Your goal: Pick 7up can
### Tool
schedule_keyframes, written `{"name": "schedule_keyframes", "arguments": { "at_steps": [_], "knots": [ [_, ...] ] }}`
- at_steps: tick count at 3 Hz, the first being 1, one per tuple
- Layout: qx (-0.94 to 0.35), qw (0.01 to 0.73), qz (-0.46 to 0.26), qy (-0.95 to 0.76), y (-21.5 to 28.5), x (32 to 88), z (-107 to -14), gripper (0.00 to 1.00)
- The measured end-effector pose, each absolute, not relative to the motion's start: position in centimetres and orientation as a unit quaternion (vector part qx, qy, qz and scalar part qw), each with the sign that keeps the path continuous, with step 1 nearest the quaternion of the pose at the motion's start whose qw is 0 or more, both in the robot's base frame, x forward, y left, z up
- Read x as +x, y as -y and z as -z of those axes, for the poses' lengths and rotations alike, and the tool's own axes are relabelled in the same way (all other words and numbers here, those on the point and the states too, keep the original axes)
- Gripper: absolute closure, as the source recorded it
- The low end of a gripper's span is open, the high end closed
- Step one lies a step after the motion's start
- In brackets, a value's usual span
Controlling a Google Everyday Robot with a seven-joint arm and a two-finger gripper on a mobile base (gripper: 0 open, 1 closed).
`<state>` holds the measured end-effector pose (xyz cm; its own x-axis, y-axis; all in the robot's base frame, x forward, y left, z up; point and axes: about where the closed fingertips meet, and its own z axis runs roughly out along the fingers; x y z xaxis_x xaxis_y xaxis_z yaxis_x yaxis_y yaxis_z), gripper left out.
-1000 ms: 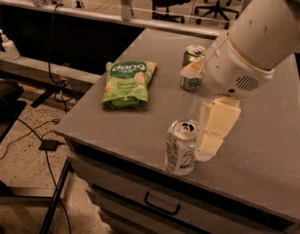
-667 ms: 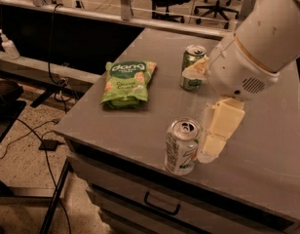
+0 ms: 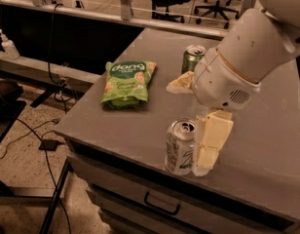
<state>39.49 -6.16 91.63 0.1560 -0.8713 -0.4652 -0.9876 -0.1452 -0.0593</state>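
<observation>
The 7up can [image 3: 179,149], silver-white with green diagonal marks, stands upright near the front edge of the grey table [image 3: 267,145]. My gripper [image 3: 195,122] hangs from the big white arm and is low over the table at the can. One cream finger [image 3: 211,143] reaches down just right of the can, close to it or touching. A second cream finger [image 3: 180,83] shows behind the can. The gripper is open, and nothing is held.
An all-green can [image 3: 193,58] stands further back, close to the arm. A green snack bag [image 3: 126,82] lies flat at the left of the table. A drawer handle [image 3: 162,204] is below the front edge. Cables and floor are at the left.
The arm and gripper have moved down and to the left, bringing the near finger lower beside the 7up can. The cans and bag have not moved.
</observation>
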Motion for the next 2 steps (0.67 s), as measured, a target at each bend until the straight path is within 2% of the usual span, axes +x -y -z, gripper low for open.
{"name": "schedule_keyframes", "arguments": {
  "at_steps": [1, 2],
  "knots": [
    [-0.740, 0.180, -0.161, -0.628, 6.05, 39.46, -91.77, 0.15],
    [-0.740, 0.182, -0.158, -0.627, 5.94, 39.43, -91.94, 0.38]
  ]
}}
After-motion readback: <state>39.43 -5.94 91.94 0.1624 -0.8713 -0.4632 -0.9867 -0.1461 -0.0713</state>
